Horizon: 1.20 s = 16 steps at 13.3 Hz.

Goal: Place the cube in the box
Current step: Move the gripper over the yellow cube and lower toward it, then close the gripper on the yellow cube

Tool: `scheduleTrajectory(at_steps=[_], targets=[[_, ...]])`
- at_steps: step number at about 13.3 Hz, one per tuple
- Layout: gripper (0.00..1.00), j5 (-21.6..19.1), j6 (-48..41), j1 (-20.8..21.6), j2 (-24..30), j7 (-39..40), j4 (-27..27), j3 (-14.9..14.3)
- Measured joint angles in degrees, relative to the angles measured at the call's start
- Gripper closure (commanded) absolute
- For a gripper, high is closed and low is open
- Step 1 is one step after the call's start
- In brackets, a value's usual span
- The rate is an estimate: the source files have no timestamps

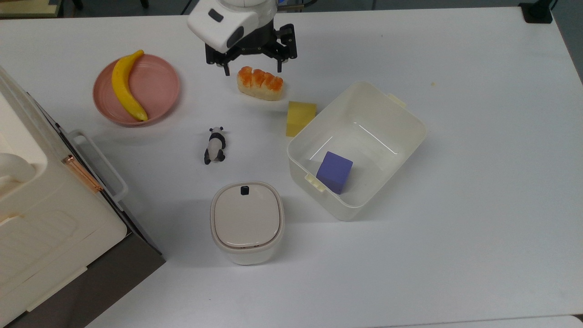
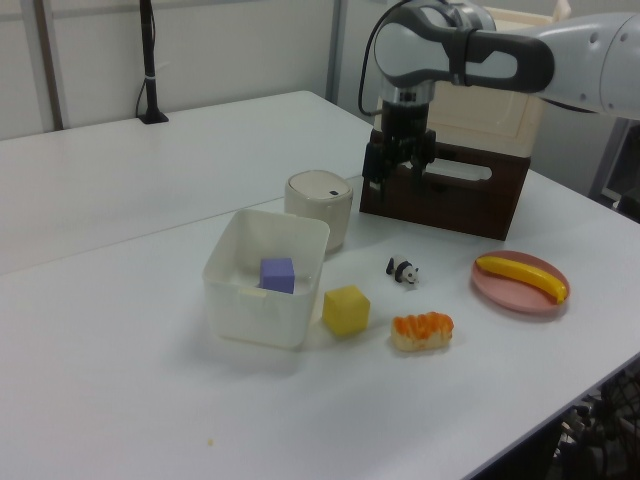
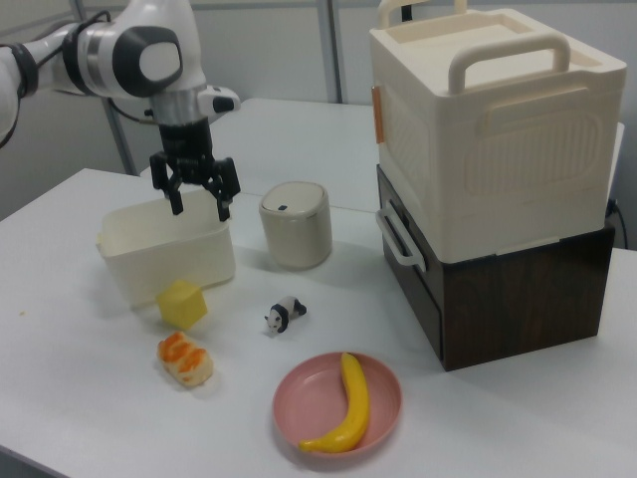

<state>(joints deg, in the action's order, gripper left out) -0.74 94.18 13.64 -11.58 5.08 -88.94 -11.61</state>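
The yellow cube rests on the white table, touching or almost touching the outer wall of the lidless off-white box. A purple cube lies inside the box. My gripper hangs open in the air with nothing between its fingers. In the top view it is up and to the left of the yellow cube, just past the orange-topped food toy.
An orange-topped food toy lies next to the cube. A banana sits on a pink plate. A panda figure, a lidded white container and a large cream case on a dark base stand nearby.
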Motion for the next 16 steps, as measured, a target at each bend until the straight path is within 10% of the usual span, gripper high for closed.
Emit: scheduleTrajectory(at_steps=[9,16], targets=[[0.0,-2.8,20.6,5.8,-4.1,-1.9,-18.6,1.1],[0.0,-7.1,24.5,6.2,-6.2,-2.1,-18.8,1.1]])
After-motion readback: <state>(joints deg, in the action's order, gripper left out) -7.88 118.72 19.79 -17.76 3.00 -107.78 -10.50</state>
